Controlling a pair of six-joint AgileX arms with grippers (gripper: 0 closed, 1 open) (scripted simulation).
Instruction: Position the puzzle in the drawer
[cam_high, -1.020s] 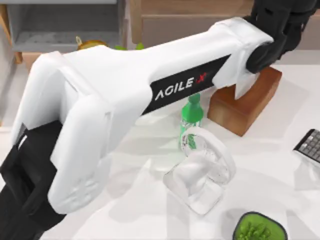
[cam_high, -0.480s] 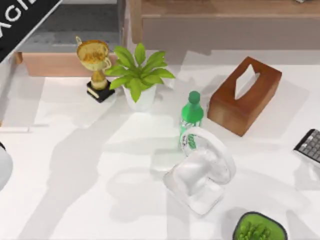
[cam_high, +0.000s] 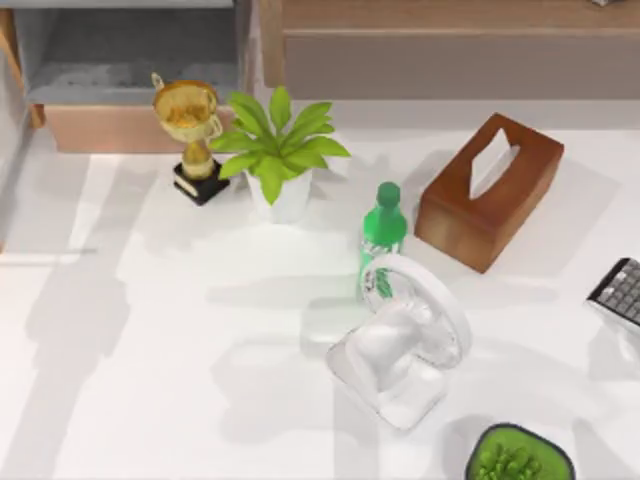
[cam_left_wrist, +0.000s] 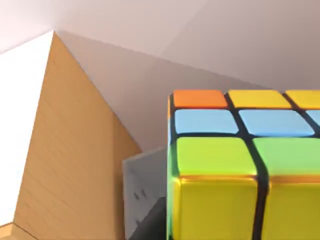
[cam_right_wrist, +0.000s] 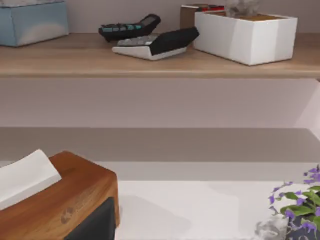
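White tabletop (cam_high: 180, 330): your drawer (cam_high: 130, 60) sits just behind the trophy (cam_high: 190, 130). Puzzle (cam_left_wrist: 240, 165) looms near the left wrist camera; you can't tell either gripper's finger state.

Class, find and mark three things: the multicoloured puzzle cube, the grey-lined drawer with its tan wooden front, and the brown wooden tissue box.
multicoloured puzzle cube (cam_left_wrist: 212, 156): left wrist view, a green tile.
grey-lined drawer (cam_high: 120, 128): top view, tan wooden front panel.
brown wooden tissue box (cam_high: 455, 222): top view, its side wall.
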